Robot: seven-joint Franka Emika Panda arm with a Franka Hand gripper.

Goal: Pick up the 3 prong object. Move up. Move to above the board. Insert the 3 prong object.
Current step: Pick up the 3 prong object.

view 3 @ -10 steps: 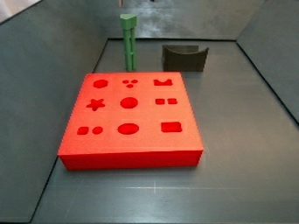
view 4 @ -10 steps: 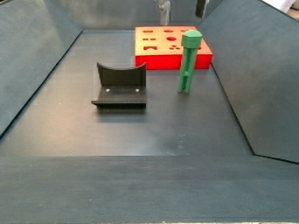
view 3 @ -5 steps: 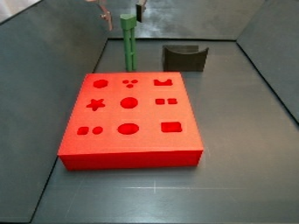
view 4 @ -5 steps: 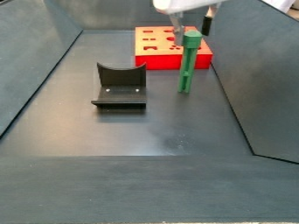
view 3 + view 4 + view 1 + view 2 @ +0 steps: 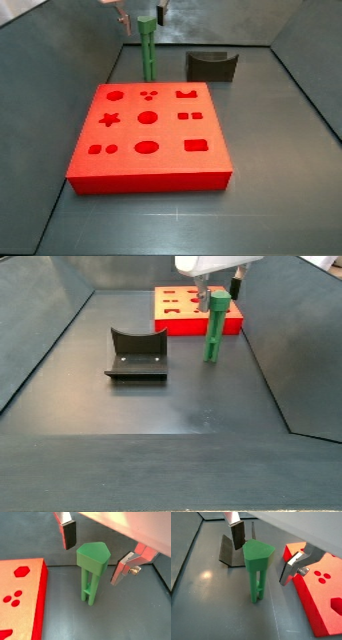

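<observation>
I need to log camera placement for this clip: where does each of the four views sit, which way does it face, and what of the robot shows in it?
Wrist view: on the arm, looking down on the 3 prong object between the open tool fingers; board edge beside it.
Wrist view: same downward look; fixture behind the object, board opposite.
Side view: beyond the board's near edge, facing the object and fixture; only the tool fingertips show.
Side view: opposite end, fixture nearest, board farthest; tool body at top.
All share the green object.
</observation>
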